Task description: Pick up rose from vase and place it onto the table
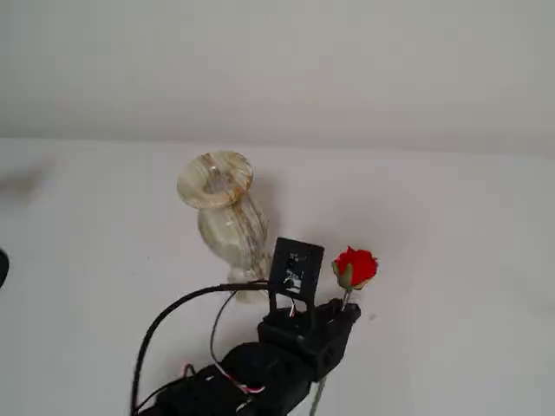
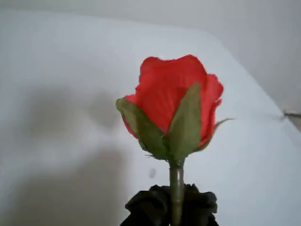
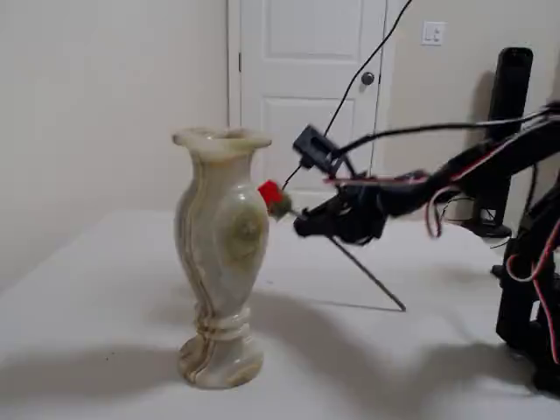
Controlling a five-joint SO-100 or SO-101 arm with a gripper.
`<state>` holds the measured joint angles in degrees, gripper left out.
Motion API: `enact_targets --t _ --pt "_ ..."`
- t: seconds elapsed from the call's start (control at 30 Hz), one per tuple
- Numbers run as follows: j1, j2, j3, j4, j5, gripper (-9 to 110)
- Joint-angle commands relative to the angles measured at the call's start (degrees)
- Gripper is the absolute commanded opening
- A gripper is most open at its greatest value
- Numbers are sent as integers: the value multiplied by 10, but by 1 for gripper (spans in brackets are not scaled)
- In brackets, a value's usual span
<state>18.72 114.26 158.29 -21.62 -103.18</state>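
The vase (image 1: 221, 212) (image 3: 219, 254) stands upright on the white table (image 1: 451, 225) (image 3: 105, 289), its mouth empty. The rose is out of it, held in the air to the right of the vase in both fixed views. Its red bloom (image 1: 355, 267) (image 3: 271, 197) (image 2: 174, 106) sits just past my gripper (image 1: 345, 310) (image 3: 304, 225) (image 2: 171, 205), which is shut on the stem right under the bloom. In a fixed view the stem (image 3: 367, 276) slants down to the right towards the table; whether its tip touches, I cannot tell.
My black arm with red and white wires (image 1: 251, 381) (image 3: 472, 171) comes in from the near side. The arm base (image 3: 534, 289) stands at the table's right. A white door (image 3: 306, 87) is behind. The table's far edge (image 2: 263, 94) shows in the wrist view.
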Motion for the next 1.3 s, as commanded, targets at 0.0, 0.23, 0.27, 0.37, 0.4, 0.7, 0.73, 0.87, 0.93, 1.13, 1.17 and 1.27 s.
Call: enact_targets --t 0.0,0.23,0.27,0.37,0.4,0.7,0.73,0.87,0.93,1.13,1.17,1.27 --pt "-7 -184 -64 -184 -7 0" --pt "2 -434 -182 -345 -14 0" --pt "2 -446 -190 -347 -14 0" --pt "-6 -463 -193 -366 -3 0" --pt "-10 -466 -193 -369 -2 1" --pt "-27 -518 -225 -452 5 38" --pt "-27 -519 -227 -456 4 41" --pt "-18 -504 -228 -454 -6 43" --pt "-11 -480 -221 -437 -6 40" --pt "1 -305 -174 -291 40 21" --pt "1 -262 -164 -249 54 17" --pt "-6 -124 -141 -113 100 7"
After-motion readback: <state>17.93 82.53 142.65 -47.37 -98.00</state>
